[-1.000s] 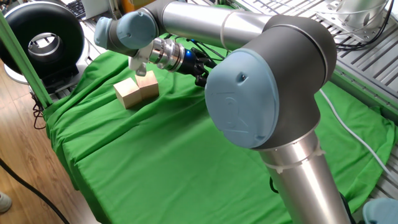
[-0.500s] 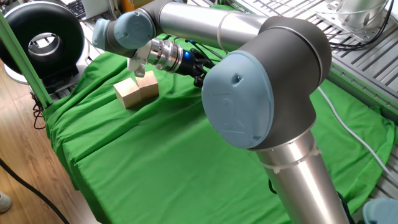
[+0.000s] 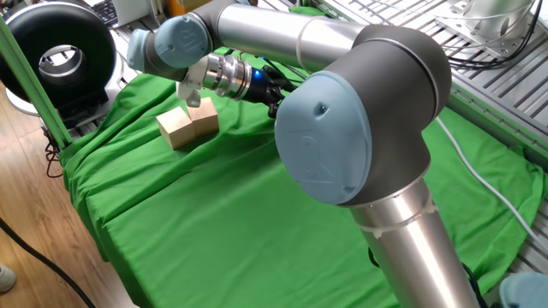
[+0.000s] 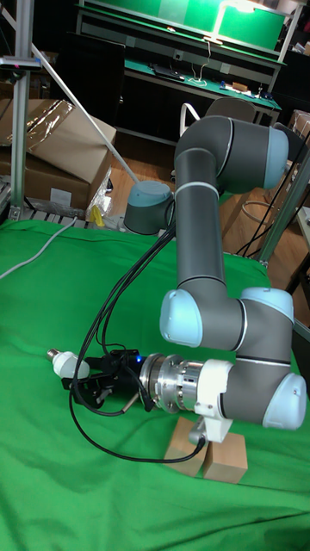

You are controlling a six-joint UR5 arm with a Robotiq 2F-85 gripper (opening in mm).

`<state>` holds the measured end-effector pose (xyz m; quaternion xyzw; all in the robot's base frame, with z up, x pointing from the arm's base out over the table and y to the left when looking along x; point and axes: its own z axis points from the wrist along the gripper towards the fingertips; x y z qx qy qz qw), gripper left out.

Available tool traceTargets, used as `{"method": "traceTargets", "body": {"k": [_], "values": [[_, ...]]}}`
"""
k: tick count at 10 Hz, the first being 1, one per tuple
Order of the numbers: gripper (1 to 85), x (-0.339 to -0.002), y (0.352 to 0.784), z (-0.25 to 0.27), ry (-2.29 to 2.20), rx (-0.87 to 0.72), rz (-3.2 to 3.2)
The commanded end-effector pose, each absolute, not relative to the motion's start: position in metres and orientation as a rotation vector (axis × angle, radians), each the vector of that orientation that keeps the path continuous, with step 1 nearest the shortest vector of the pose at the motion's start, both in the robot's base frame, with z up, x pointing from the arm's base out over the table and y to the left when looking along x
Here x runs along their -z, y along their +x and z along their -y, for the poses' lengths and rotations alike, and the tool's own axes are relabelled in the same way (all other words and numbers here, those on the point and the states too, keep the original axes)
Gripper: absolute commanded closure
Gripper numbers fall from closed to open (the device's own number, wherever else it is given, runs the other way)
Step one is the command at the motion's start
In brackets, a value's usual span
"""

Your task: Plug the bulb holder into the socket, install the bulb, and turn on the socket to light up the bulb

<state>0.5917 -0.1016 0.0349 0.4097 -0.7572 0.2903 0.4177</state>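
Observation:
The bulb (image 4: 64, 364) shows only in the tall view, at the left over the green cloth. Its silver screw base points up-left, away from the arm. My gripper (image 4: 83, 384) slants downward and points left, its black fingers right against the bulb's dome. The fingers are dark and small, so I cannot tell whether they grip the dome or only touch it. In the fixed view the gripper's tip is hidden behind the arm's grey elbow (image 3: 342, 128). The bulb holder and the socket are out of view.
Two wooden blocks (image 3: 188, 124) (image 4: 207, 456) stand side by side on the green cloth under the wrist. A white cable (image 3: 484, 184) (image 4: 30, 254) runs over the cloth. A black ring-shaped device (image 3: 60, 60) stands off the table's far left corner.
The arm's elbow and wrist have crept slightly to the left. The blocks have not moved.

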Motion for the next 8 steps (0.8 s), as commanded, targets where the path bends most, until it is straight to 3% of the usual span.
{"method": "traceTargets", "body": {"k": [1, 8], "values": [[23.0, -0.0280, 0.5917, 0.1015, 1.034, -0.714, 1.897], [28.0, -0.0280, 0.5908, 0.0986, 1.023, -0.717, 1.882]]}}
